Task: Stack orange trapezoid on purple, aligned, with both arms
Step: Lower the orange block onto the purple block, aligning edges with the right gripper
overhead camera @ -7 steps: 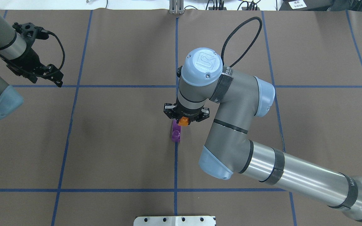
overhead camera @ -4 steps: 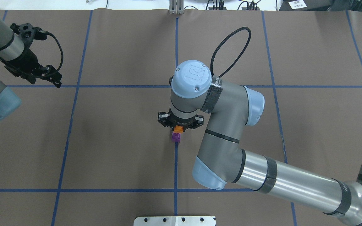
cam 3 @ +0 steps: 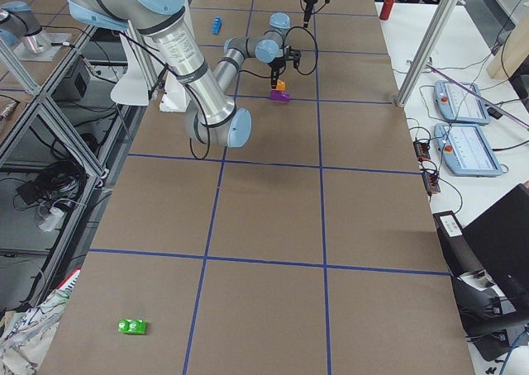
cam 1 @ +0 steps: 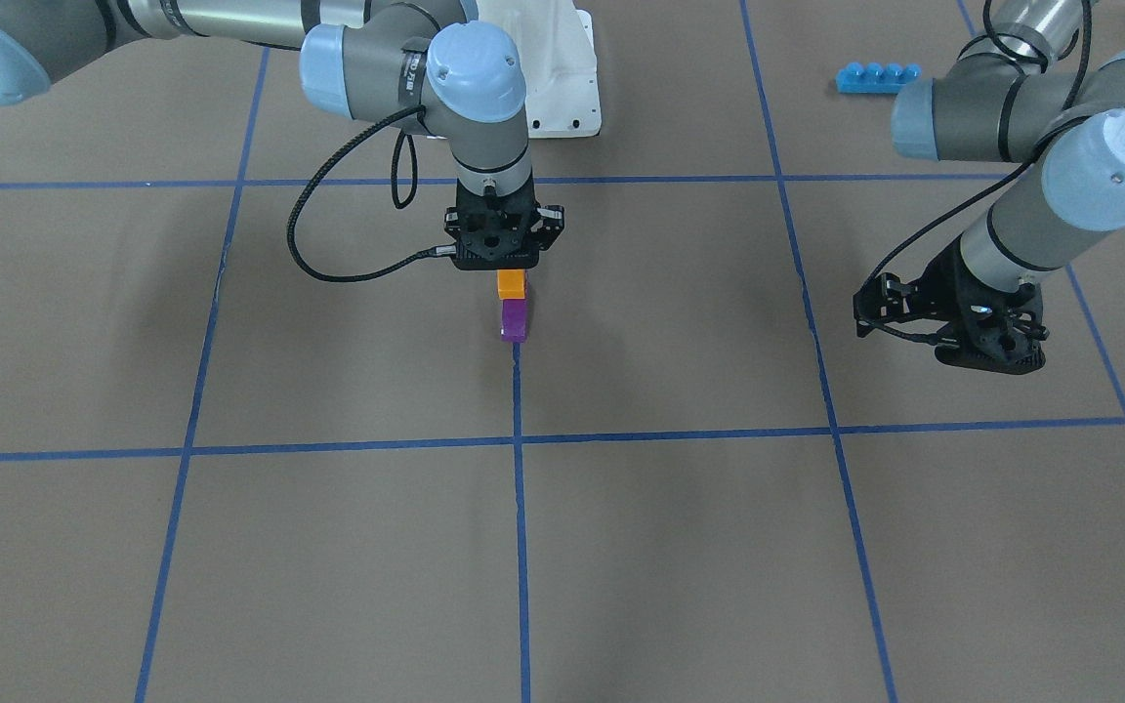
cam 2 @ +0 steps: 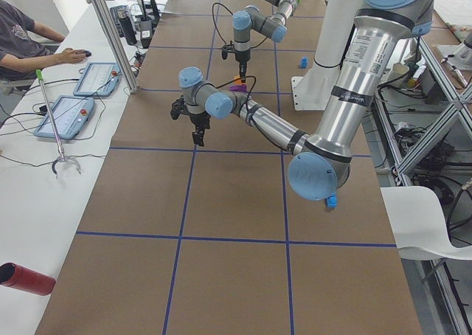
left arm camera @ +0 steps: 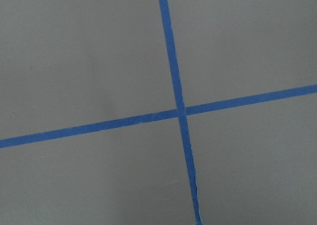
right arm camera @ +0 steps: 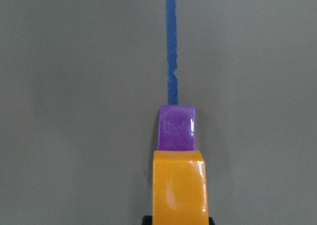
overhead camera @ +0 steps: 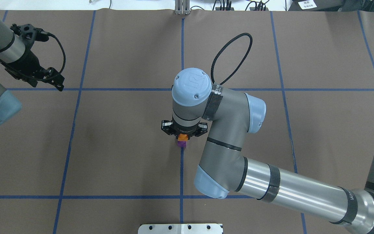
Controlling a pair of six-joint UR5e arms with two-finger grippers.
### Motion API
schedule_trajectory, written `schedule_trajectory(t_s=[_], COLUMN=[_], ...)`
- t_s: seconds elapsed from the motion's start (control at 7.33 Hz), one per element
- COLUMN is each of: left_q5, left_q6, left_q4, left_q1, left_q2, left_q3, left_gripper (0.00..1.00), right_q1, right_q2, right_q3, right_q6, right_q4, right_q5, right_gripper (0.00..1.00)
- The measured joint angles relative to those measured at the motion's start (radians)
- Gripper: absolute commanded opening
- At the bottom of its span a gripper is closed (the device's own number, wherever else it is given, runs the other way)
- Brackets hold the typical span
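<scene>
Start at the near end of the front-facing view. The purple brick (cam 1: 514, 319) sits on the brown tabletop (cam 1: 328, 547), right on the centre blue tape line (cam 1: 520, 508), which runs from it toward 6 o'clock. It is small and glossy. In the right wrist view a faint round stud outline shows on the face turned to the camera.

At 12 o'clock from the purple brick, directly over it, you see the orange trapezoid (cam 1: 512, 284). It is glossy, with white highlights, and about as wide as the purple. The two look lined up, but you cannot tell whether they touch.

The right hand (cam 1: 511, 275) points straight down and is clamped on the orange trapezoid, with its fingers on either side of it.

Well apart, at about 3 o'clock from the stack, the left hand (overhead camera: 48, 83) hangs over bare tabletop. Its fingers look spread apart and hold nothing.

Farther back, at about 2 o'clock, a long blue four-stud brick (cam 1: 875, 76) lies on the tabletop.
</scene>
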Motion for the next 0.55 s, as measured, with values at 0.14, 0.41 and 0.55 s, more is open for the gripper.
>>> schedule_trajectory(t_s=[0.14,0.41,0.55], left_q5=[0.000,0.000,0.000], left_q6=[0.000,-0.001,-0.001], left_q4=[0.000,0.000,0.000], left_q1=[0.000,0.000,0.000], left_q2=[0.000,0.000,0.000], left_q3=[-0.001,-0.001,-0.001], left_gripper=[1.00,1.00,1.00], right_q1=[-0.003,-0.006,-0.007], right_q2=[-0.001,-0.001,-0.001], right_q3=[0.000,-0.003,-0.007], right_q6=[0.000,0.001,0.001], right_q4=[-0.001,0.000,0.000], right_q5=[-0.001,-0.002,-0.002], right_gripper=[0.00,0.00,0.00])
